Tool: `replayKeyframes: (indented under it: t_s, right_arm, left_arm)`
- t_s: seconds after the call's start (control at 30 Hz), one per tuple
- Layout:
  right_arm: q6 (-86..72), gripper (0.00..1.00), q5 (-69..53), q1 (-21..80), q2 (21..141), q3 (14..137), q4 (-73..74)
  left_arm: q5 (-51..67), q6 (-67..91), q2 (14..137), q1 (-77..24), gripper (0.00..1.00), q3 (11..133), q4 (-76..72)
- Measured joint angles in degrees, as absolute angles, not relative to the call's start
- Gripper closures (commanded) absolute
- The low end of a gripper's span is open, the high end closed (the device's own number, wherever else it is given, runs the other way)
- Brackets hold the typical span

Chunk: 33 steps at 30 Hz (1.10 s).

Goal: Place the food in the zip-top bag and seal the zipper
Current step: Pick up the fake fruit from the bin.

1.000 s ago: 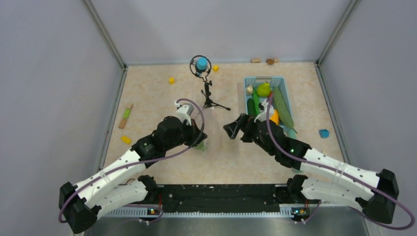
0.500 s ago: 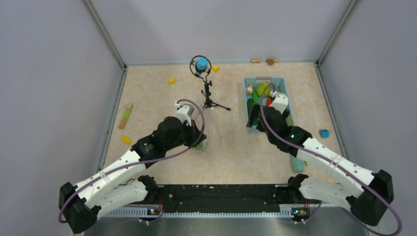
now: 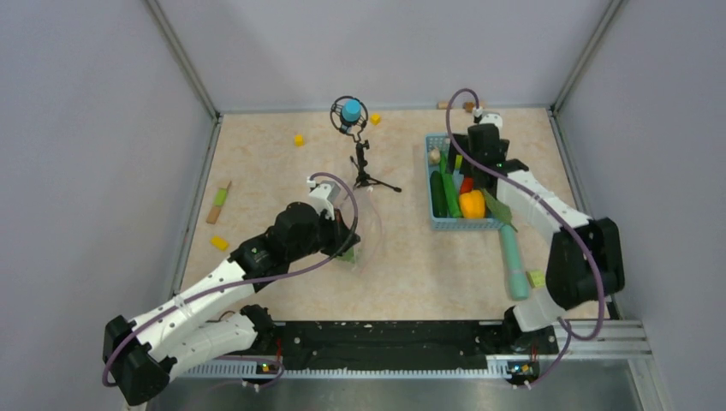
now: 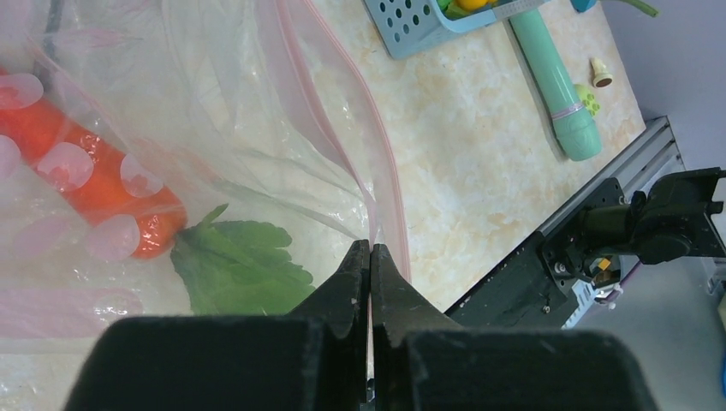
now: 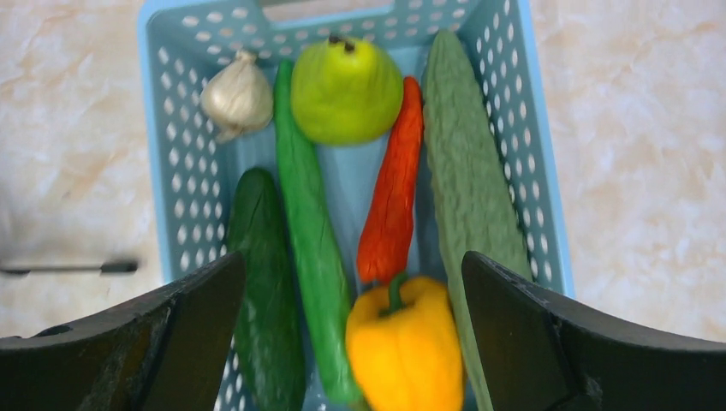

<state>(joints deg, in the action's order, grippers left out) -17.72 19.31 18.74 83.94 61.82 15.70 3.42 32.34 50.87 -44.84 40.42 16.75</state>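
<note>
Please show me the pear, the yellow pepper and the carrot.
green pear (image 5: 347,90): right wrist view, middle of its body
yellow pepper (image 5: 404,355): right wrist view, middle of its body
orange carrot (image 4: 90,193): left wrist view, middle of orange root

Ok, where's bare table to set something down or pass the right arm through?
Widest bare patch: between the zip-top bag and the blue basket, running down to the near edge left of the teal cylinder. A second lies between the far-left yellow cube and the tripod stand. Crowded: the basket itself, packed with food under the open right gripper.
</note>
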Motion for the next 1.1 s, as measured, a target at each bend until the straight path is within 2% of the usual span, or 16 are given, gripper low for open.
replayKeyframes:
  t_s: [0.1,0.23,0.37,0.83,1.1]
  right_arm:
    - [-14.9,0.07,16.4,15.8,91.7,66.8,14.4]
    - [-13.1,0.13,14.1,13.7,101.9,75.0,14.0]
    - [-13.1,0.16,12.2,12.8,108.4,80.4,12.8]
    - [-13.5,0.2,13.8,12.5,112.0,80.7,8.1]
    - [-13.1,0.31,14.5,12.4,113.9,80.7,7.1]
  left_arm:
    - [3.6,31.9,51.4,-44.8,1.0,40.4,16.7]
    - [4.1,31.5,52.4,-44.8,1.0,40.4,16.7]
    - [4.7,31.3,52.8,-44.8,1.0,40.4,16.7]
    - [5.1,31.1,54.4,-44.8,1.0,40.4,16.6]
    - [5.0,31.1,55.2,-44.8,1.0,40.4,16.8]
